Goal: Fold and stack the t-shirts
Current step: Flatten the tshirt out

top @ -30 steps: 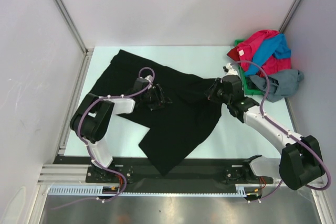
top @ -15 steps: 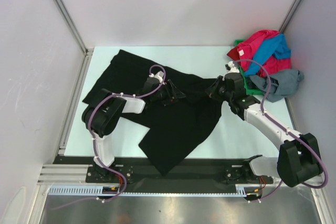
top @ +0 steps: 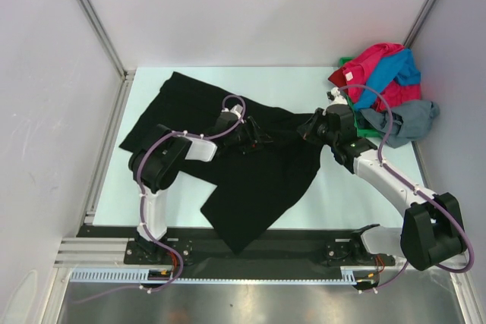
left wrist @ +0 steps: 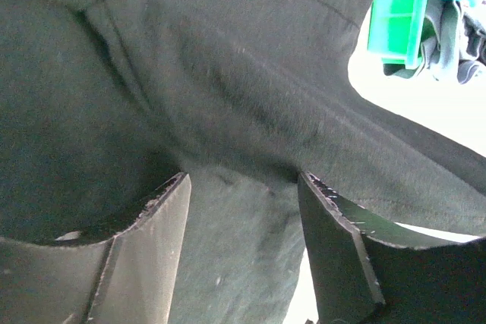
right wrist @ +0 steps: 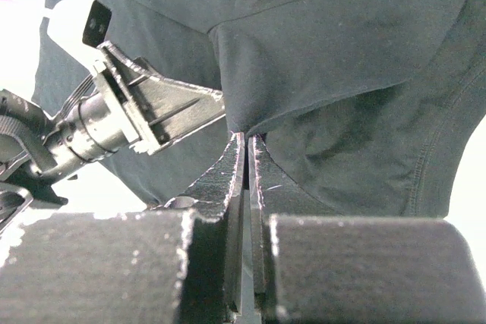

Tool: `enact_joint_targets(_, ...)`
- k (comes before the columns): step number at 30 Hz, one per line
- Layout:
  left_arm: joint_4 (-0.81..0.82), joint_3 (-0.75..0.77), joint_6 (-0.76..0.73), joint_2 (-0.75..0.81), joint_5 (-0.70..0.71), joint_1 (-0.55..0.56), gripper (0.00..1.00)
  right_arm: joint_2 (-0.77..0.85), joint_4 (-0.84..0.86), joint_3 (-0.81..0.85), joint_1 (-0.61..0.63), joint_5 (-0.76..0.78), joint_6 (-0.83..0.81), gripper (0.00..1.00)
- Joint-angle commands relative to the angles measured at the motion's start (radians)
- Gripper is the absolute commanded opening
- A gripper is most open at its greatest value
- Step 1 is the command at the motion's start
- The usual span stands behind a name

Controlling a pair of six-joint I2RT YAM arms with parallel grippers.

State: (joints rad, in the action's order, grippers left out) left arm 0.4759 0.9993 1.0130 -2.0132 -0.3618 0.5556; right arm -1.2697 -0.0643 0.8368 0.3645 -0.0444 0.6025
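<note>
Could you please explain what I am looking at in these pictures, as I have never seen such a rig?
These are two robot arms bolted at the near edge of a table. One picture looks down from above; the other two come from wrist cameras, each showing its own fingers. A black shirt lies unfolded on the table. At the far right, a red shirt, blue shirt and grey shirt are heaped on a green bin. The right end effector is shut, pinching a fold of the black shirt. The left end effector is open over that shirt, holding nothing.
</note>
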Motion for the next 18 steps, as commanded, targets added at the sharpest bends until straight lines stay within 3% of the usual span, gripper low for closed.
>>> enact_joint_targets(1,0.000,0.062,0.015,-0.027,0.008,0.010,0.62,0.009,0.050,0.024,-0.002,-0.011,0.013,0.02)
enact_joint_targets(9,-0.017,0.114,0.018,-0.067,0.015,0.010,0.36,0.018,0.046,0.016,-0.004,-0.008,0.008,0.03)
enact_joint_targets(10,-0.040,0.122,0.013,-0.065,0.011,0.010,0.26,0.016,0.046,0.016,-0.002,-0.009,0.008,0.02)
enact_joint_targets(14,-0.153,0.154,-0.068,-0.022,0.040,0.010,0.02,0.024,0.031,0.013,-0.004,-0.006,-0.003,0.02)
enact_joint_targets(18,-0.233,0.151,-0.134,0.030,0.073,0.012,0.00,0.039,0.026,-0.001,-0.002,0.003,-0.009,0.02)
